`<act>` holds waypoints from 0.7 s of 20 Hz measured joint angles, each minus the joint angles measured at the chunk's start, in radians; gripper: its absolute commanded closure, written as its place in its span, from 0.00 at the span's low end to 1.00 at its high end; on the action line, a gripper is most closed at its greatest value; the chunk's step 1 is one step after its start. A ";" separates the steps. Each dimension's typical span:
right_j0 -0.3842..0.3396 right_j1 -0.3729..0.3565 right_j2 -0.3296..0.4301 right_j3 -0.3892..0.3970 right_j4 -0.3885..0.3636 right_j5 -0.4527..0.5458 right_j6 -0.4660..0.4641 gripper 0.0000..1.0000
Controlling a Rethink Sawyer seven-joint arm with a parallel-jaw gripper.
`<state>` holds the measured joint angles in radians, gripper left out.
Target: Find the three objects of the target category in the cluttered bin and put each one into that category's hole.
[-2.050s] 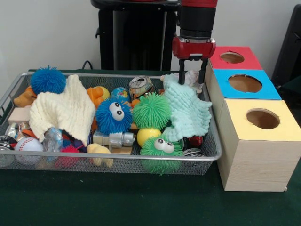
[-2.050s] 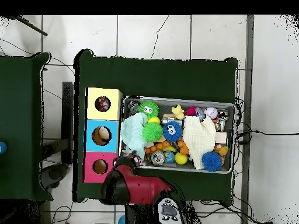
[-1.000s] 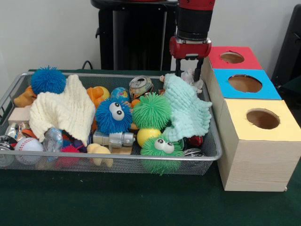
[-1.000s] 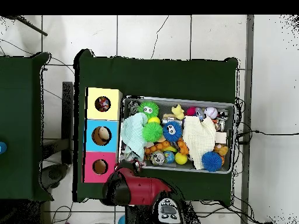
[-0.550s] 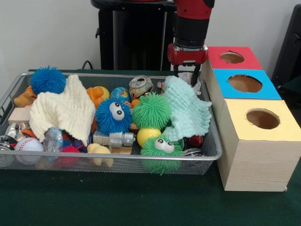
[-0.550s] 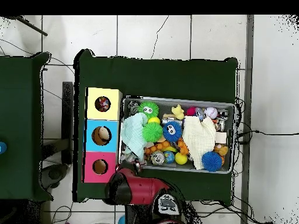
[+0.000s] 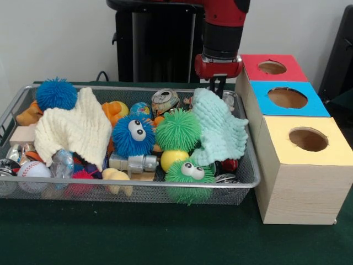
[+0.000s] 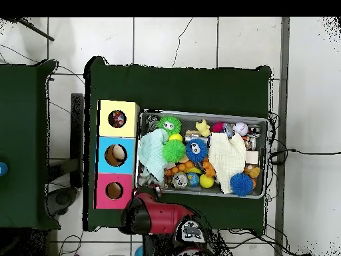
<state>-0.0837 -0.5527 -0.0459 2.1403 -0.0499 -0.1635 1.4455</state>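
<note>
Bin (image 7: 138, 182) is still packed, so you should judge the sorting to be far from finished. It sits on the green tabletop (image 7: 165, 237) with one end against the row of three boxes. Which category is wanted, you cannot read from the scene. From overhead, two holes show something inside: a dark shape in the yellow box (image 8: 117, 107) and a tan one in the blue box (image 8: 106, 143); the red box (image 8: 103, 200) shows only its bare brown inside. What those things are, and whether any counts toward the three, cannot be told. From the front the holes look shadowed and give nothing away. The claw (image 7: 218, 87) hangs at the bin's back corner beside the red box, low behind the mint cloth (image 7: 220, 130). Its fingers have drawn together, but you cannot tell whether it is carrying anything, because the cloth and the arm (image 8: 160, 217) hide the fingertips in both views. Much of the load is buried too. The mint cloth and the cream cloth (image 7: 71, 130) cover whatever lies beneath them. The spiky green ball (image 7: 177, 131) and the blue googly-eyed ball (image 7: 132, 135) screen the smaller pieces behind them.
</note>
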 measured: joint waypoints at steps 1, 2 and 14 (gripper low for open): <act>0.000 -0.005 0.000 0.001 0.000 0.003 0.000 1.00; 0.000 -0.010 0.000 0.001 0.000 0.007 0.000 1.00; 0.008 -0.261 -0.001 0.007 0.004 0.389 0.000 1.00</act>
<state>-0.0761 -0.8139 -0.0467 2.1475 -0.0460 0.2252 1.4455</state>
